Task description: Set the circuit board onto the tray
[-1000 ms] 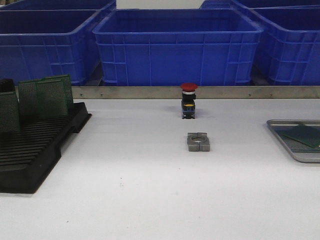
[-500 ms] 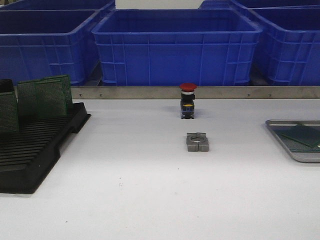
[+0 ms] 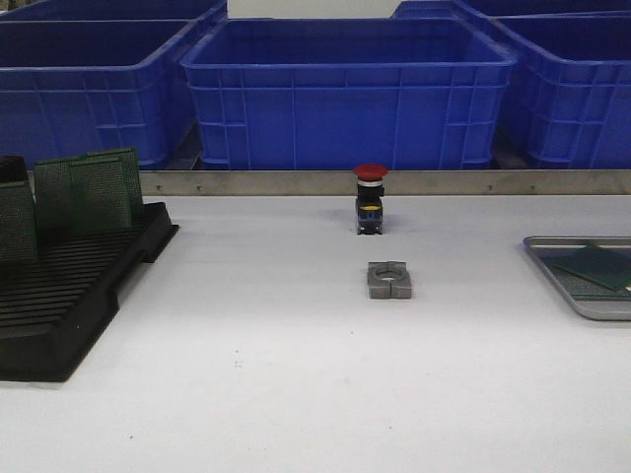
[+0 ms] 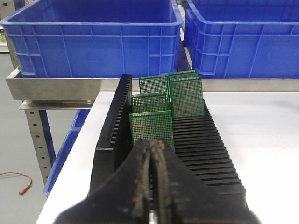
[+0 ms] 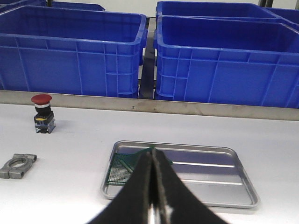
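Left gripper (image 4: 152, 186): jaws pressed together, empty, facing the black slotted plastic rack (image 4: 196, 154) of upright green perforated circuit boards (image 4: 187, 95).

Right gripper (image 5: 153, 191): jaws closed, empty, over the shallow silver-grey metal tray (image 5: 233, 186).

One flat green circuit board (image 5: 124, 168) lies on the tray, at three o'clock on the table. Nothing has shifted over the last second; that placement looks complete.

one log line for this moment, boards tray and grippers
left gripper: shut, empty, facing rack | right gripper: shut, empty, over tray | one board in tray | five boards in rack
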You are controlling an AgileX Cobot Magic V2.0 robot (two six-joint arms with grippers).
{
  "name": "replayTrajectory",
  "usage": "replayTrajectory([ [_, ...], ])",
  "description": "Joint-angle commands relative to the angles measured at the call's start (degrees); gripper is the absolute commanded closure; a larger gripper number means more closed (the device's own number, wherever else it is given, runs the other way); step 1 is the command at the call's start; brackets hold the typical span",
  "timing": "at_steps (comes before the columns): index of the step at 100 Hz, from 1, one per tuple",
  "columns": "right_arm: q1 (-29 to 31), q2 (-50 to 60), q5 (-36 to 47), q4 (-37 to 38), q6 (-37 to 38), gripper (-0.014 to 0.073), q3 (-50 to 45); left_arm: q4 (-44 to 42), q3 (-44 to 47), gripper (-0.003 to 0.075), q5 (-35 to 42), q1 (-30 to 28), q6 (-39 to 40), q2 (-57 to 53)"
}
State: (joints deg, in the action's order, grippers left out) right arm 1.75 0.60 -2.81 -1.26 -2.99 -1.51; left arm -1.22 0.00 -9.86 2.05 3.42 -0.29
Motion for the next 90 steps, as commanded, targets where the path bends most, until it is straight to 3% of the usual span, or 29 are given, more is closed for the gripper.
replayTrajectory([
  [1,0.5,1.5,4.6,0.8,2.1,0.0653,0.6,0.0,2.7,0.0741,4.6,0.4,0.5,-1.7],
  [90,0.5,1.5,3.3,1.8,3.4,0.0653,0.6,0.0,2.7,0.0741,4.6,0.4,0.5,-1.7],
])
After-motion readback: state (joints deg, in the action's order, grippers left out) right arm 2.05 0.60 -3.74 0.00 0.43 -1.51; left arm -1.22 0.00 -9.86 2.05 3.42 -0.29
